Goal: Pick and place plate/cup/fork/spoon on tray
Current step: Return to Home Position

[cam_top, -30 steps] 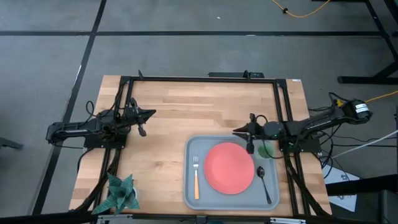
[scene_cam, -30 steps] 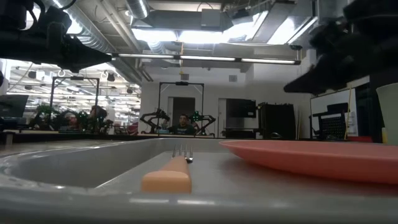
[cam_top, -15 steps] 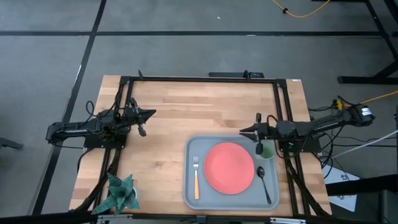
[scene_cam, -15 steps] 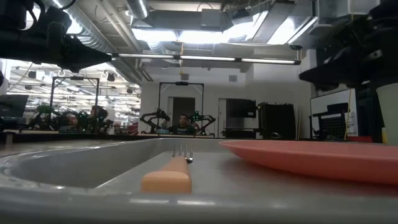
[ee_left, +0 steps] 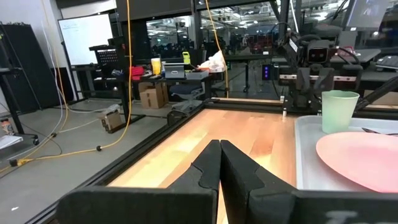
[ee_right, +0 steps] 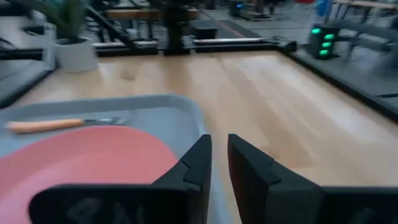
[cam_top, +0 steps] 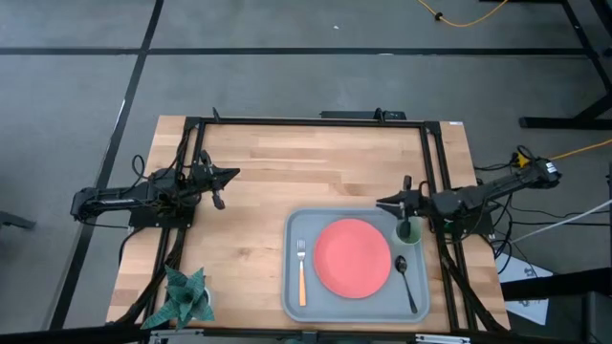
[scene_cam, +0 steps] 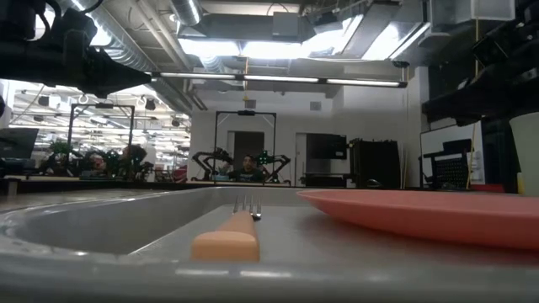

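The grey-blue tray [cam_top: 293, 287] lies at the table's near right. On it the coral-red plate [cam_top: 353, 258] lies flat in the middle, the orange-handled fork [cam_top: 301, 275] lies left of the plate, and the dark spoon [cam_top: 406, 277] lies right of it. The pale green cup [cam_top: 409, 230] stands upright at the tray's far right corner; it also shows in the left wrist view [ee_left: 339, 111]. My right gripper [cam_top: 382, 203] hangs just past the tray's far rim, beside the cup, its fingers a narrow gap apart [ee_right: 217, 155] and empty. My left gripper [cam_top: 232, 175] is shut and empty at the table's left.
A green star-shaped plant in a white pot [cam_top: 185, 298] stands at the near left corner. Black frame rails [cam_top: 306, 120] run along the table's far, left and right sides. Bare wood [cam_top: 287, 172] lies between the two arms.
My right gripper has drawn back toward the table's right edge, away from the plate's far rim and along the tray's far edge. The cup, plate, fork and spoon have stayed where they were.
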